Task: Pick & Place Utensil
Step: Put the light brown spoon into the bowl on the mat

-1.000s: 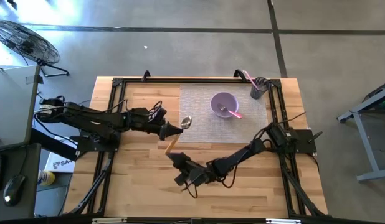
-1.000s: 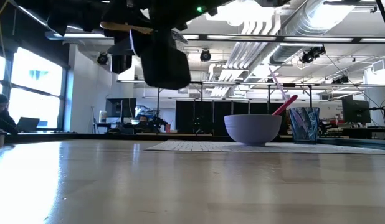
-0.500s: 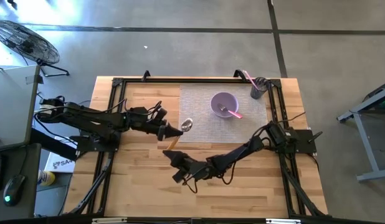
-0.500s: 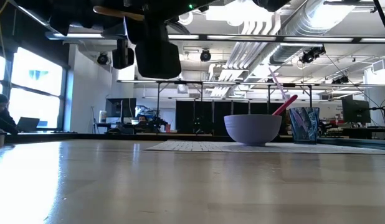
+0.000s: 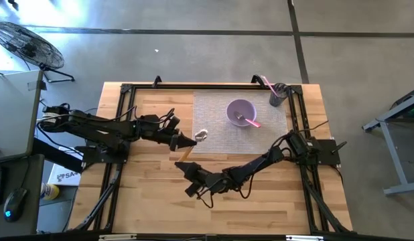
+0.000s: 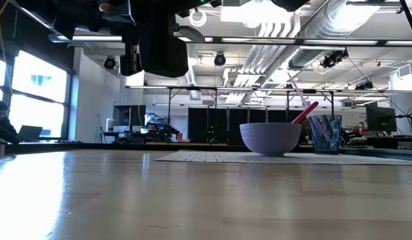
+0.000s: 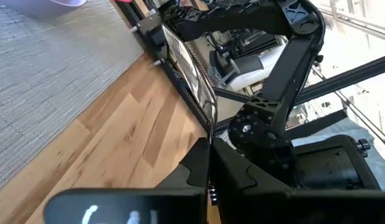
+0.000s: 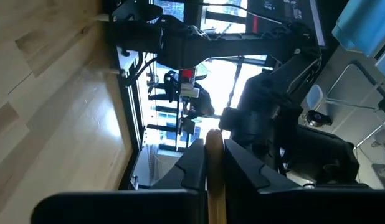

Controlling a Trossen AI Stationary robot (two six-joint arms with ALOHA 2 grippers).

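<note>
Both grippers are clamping one wooden-handled spoon (image 5: pixel 192 142) above the bare tabletop beside the woven mat (image 5: pixel 260 137): left gripper (image 5: pixel 191 140) near its metal bowl, right gripper (image 5: pixel 182 165) gripping the handle end. Judgement: one gripper should be letting go only while the other is holding firm, before travel toward the purple bowl (image 5: pixel 240 112). Legible writing is showing: "SA" on the box at the lower left.

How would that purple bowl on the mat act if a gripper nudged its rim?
The purple bowl narrows toward its base, so it would probably rock or tip. It looks like light plastic, likely sliding on the woven mat. The pink utensil leaning inside might shift.
</note>
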